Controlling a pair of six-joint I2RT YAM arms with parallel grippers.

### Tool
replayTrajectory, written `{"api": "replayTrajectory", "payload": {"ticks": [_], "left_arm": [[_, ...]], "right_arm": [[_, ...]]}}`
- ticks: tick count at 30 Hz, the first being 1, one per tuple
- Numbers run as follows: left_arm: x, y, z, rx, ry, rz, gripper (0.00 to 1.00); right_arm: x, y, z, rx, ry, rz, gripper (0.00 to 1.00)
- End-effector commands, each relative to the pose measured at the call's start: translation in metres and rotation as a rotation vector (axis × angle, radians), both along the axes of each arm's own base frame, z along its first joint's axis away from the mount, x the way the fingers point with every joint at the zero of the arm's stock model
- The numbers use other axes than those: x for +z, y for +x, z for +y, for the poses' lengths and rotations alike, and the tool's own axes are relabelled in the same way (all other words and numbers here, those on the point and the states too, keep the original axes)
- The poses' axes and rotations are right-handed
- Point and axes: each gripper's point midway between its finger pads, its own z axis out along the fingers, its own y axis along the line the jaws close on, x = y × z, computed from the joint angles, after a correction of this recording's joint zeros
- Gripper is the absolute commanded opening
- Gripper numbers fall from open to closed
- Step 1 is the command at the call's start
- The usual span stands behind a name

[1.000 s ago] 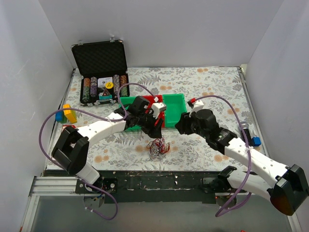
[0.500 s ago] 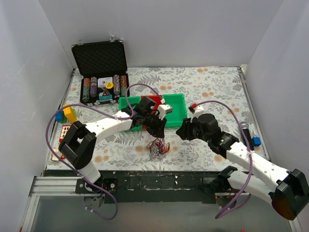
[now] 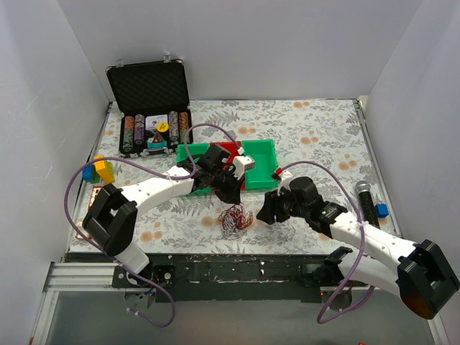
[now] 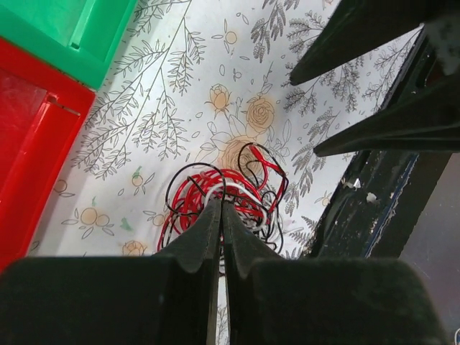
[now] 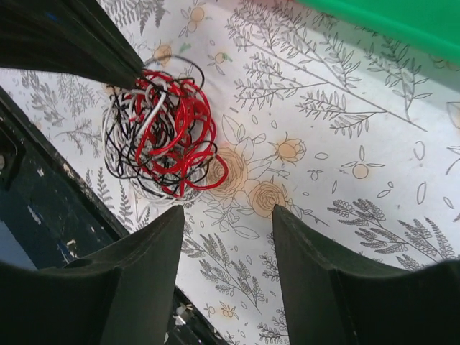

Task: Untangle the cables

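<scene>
Two green trays (image 3: pixel 263 162) near the cables (image 3: pixel 231 219)

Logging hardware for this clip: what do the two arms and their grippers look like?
Both the left arm and right arm have white link shells joined by bulky black joint housings, with a purple hose looping along each. The left gripper and right gripper have matte black fingers tapering to narrow tips. A small red connector sits at the right wrist. No legible markings.
</scene>
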Motion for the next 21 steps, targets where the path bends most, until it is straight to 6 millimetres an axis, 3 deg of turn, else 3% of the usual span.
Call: {"api": "replayTrajectory", "payload": {"ticks": [1, 7, 13, 21], "left_arm": [[0.031, -0.005, 0.013, -0.014, -0.028, -0.111, 0.00], [0.023, -0.011, 0.029, -0.022, 0.005, -0.147, 0.00], [0.018, -0.011, 0.033, -0.018, 0.014, -0.161, 0.00], [0.014, -0.011, 0.037, -0.012, 0.029, -0.170, 0.00]], "right_arm": [[0.009, -0.003, 0.017, 0.097, 0.073, -0.025, 0.63], [-0.005, -0.009, 0.027, 0.171, 0.062, 0.014, 0.66], [-0.002, -0.001, 0.035, 0.163, 0.081, -0.005, 0.66], [-0.008, 0.008, 0.043, 0.162, 0.082, -0.005, 0.55]]}}
